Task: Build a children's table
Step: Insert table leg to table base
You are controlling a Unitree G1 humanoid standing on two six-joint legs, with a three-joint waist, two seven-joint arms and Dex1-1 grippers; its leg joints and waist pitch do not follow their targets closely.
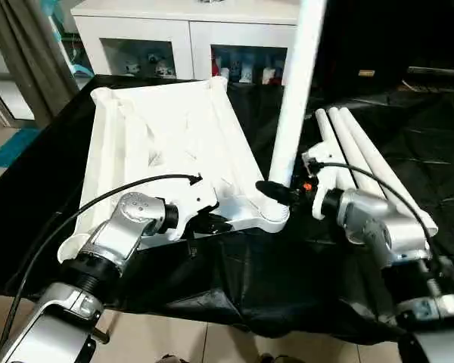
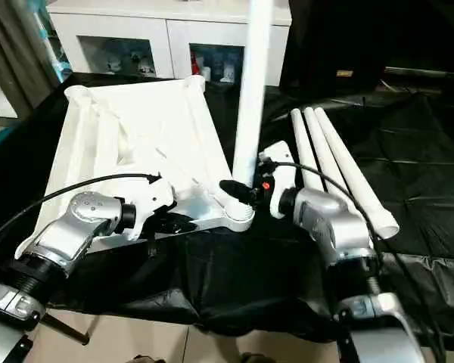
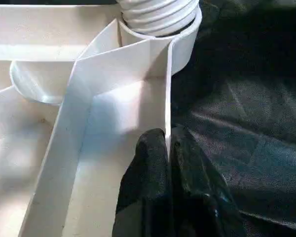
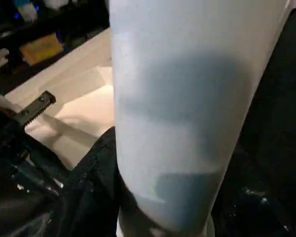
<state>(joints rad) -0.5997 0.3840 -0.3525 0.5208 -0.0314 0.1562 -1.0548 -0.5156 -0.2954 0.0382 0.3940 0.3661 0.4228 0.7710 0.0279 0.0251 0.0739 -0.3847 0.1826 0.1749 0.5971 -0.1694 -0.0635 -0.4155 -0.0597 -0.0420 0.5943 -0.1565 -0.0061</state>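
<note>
The children's table top (image 1: 166, 136) lies upside down on the black cloth, ribbed underside up. One white leg (image 1: 296, 91) stands upright in the near right corner socket (image 1: 274, 221). My right gripper (image 1: 278, 193) is shut around this leg just above the socket; the right wrist view has the leg (image 4: 187, 98) close up with a black finger (image 4: 98, 163) beside it. My left gripper (image 1: 212, 224) is shut on the top's near rim. In the left wrist view its fingers (image 3: 153, 163) pinch the thin rim wall (image 3: 167, 89) below the leg's ribbed end (image 3: 158, 12).
Three loose white legs (image 1: 363, 159) lie side by side on the cloth to the right of the top. A white cabinet (image 1: 189, 30) with glass doors stands behind the table. The cloth hangs over the near edge (image 1: 250, 302) above a tiled floor.
</note>
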